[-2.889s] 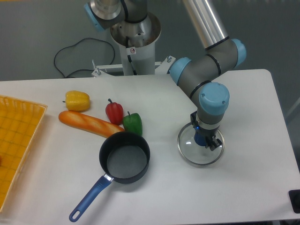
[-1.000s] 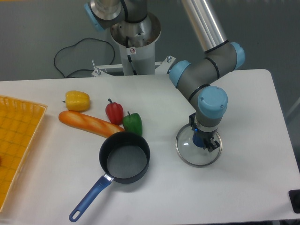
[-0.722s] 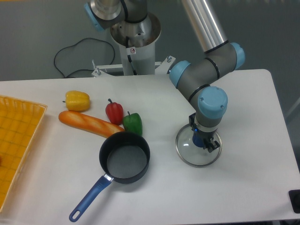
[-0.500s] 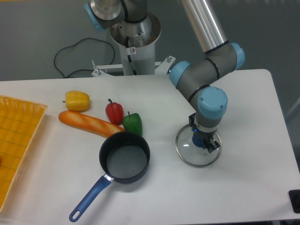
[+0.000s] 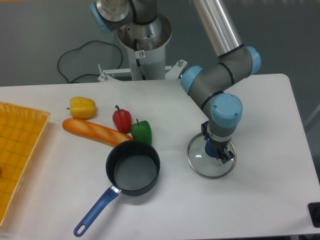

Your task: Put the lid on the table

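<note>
The round glass lid (image 5: 202,162) with a thin metal rim lies on the white table (image 5: 260,200), right of the pan. My gripper (image 5: 217,151) points straight down over the lid's centre, with its fingers around the dark blue knob. The wrist hides most of the knob and the fingertips, so whether the jaws grip it is unclear. The lid looks flat on the tabletop.
A dark pan (image 5: 132,167) with a blue handle sits left of the lid. Behind it are a green pepper (image 5: 142,131), a red pepper (image 5: 122,119), a yellow pepper (image 5: 82,107) and an orange baguette-like piece (image 5: 95,131). A yellow gridded tray (image 5: 17,150) lies at the left edge.
Compared with the oldest frame, the gripper and the lid have shifted slightly left. Over the last second nothing visibly moves.
</note>
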{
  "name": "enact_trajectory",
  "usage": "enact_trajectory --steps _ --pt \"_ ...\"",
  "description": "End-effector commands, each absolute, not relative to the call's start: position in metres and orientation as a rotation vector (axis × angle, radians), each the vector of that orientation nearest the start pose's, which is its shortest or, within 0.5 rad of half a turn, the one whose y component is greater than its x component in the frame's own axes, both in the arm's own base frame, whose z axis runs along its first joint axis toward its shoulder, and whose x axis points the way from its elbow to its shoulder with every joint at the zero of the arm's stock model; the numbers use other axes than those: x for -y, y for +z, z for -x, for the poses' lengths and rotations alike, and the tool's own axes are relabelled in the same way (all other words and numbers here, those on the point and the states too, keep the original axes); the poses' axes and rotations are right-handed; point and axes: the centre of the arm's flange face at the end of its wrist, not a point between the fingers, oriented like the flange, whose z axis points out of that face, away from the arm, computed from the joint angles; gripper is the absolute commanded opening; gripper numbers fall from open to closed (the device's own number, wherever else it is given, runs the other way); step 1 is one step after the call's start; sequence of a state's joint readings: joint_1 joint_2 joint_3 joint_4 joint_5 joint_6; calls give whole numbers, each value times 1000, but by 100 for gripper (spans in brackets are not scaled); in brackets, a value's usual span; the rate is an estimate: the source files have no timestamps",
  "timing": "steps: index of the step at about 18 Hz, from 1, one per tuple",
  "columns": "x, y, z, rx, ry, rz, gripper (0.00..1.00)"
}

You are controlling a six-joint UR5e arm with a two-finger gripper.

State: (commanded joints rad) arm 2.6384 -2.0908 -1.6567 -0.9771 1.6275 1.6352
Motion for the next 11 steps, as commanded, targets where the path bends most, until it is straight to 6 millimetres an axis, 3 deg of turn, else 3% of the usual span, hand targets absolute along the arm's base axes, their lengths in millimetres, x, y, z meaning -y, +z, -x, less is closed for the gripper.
enact_trajectory --steps 7,11 --pt "-417 209 494 -896 5 3069 95" --pt "-423 228 497 -901 62 3059 100"
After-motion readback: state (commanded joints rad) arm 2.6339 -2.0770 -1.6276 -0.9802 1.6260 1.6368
